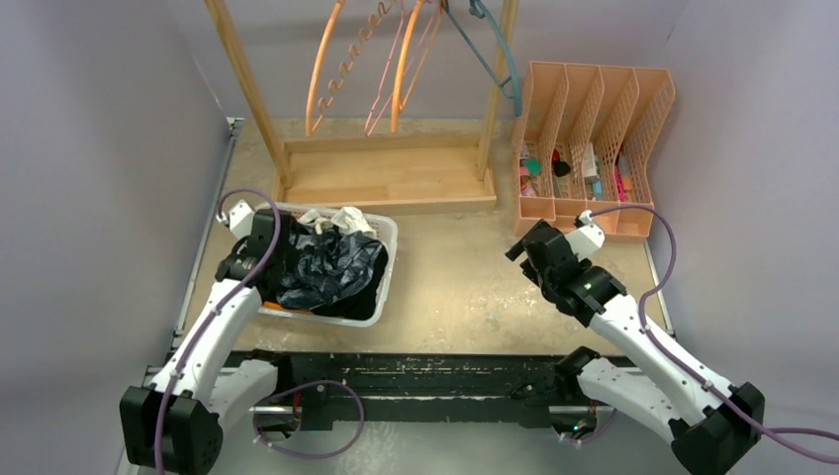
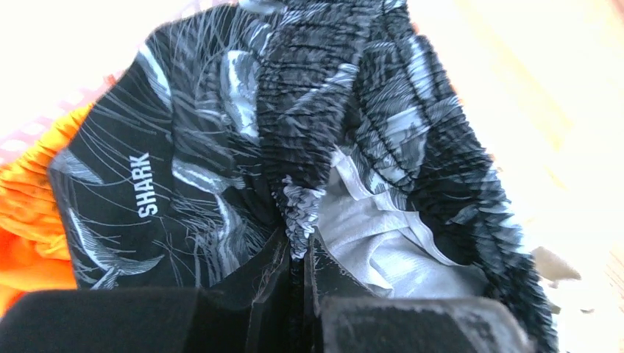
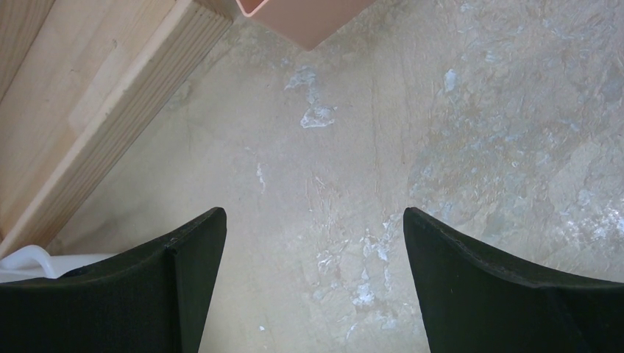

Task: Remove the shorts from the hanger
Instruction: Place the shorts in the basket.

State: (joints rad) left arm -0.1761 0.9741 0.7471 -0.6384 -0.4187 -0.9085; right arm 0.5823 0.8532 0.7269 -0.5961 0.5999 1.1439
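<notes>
The black-grey camo shorts (image 1: pixel 331 267) lie bunched on top of a pile in a white basket (image 1: pixel 388 237) at the left. White shorts (image 1: pixel 336 219) show at the basket's far side. Orange shorts (image 2: pixel 29 220) lie under the camo pair. Plain black fabric (image 1: pixel 366 292) lies at the basket's near right. My left gripper (image 2: pixel 300 246) sits in the basket, shut on a fold of the camo shorts' elastic waist (image 2: pixel 294 132). My right gripper (image 3: pixel 313 243) is open and empty over the bare table, right of the basket; in the top view (image 1: pixel 522 249) it sits at the middle right. Empty hangers (image 1: pixel 396 59) hang on the wooden rack.
A wooden rack with a base board (image 1: pixel 386 178) stands at the back middle; its edge shows in the right wrist view (image 3: pixel 96 110). An orange file organiser (image 1: pixel 594 139) with small items stands at the back right. Grey walls close both sides.
</notes>
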